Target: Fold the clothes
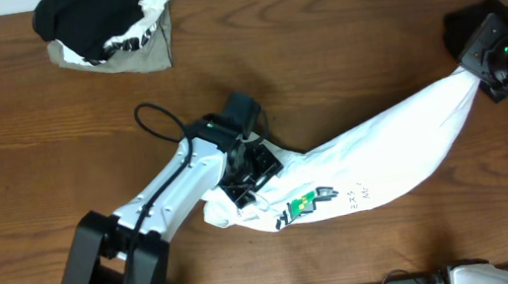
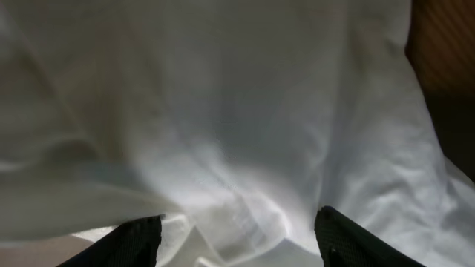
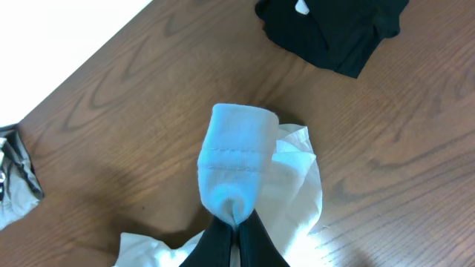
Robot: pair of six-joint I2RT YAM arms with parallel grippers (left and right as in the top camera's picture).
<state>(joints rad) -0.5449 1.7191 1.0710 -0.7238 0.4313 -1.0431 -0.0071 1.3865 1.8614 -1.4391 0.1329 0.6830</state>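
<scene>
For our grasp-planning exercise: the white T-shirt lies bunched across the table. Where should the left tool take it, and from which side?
Take the white T-shirt by its free end near the printed mark, from above. The cloth lies bunched there, offering raised folds, and the right tool pinches the opposite end. The left tool hangs open over that spot.
</scene>
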